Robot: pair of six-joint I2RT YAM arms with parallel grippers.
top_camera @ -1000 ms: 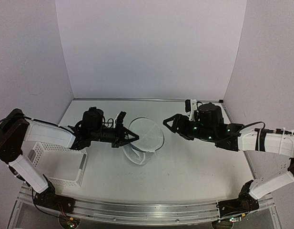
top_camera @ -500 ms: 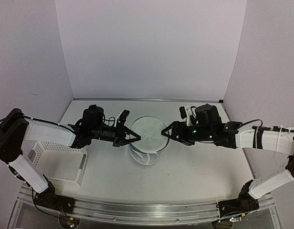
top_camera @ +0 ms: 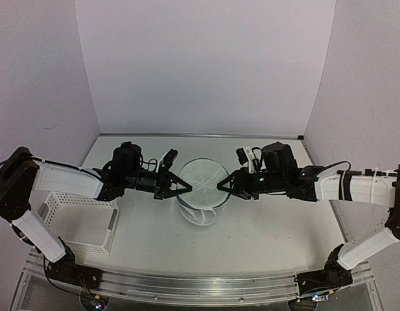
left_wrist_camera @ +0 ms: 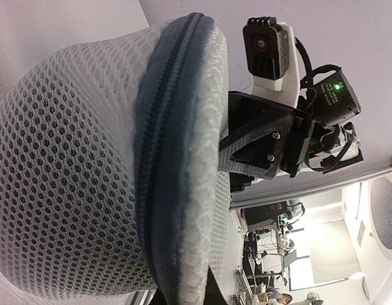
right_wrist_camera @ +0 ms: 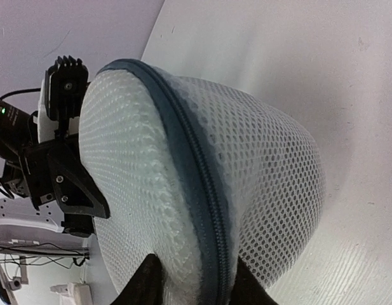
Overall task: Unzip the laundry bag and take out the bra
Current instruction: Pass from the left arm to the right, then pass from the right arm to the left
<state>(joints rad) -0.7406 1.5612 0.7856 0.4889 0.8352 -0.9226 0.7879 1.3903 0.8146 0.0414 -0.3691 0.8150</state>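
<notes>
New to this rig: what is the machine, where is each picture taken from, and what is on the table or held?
Two robot arms are bolted to a table. The wide picture looks down from above and behind them; the other two come from a camera on each wrist. Between the arms is a round white mesh laundry bag, its dark zip looking closed. The left gripper pinches its rim; the right gripper has a finger either side of the zip seam opposite, but whether it grips is unclear. A white lattice basket sits at the left. No bra is visible.
</notes>
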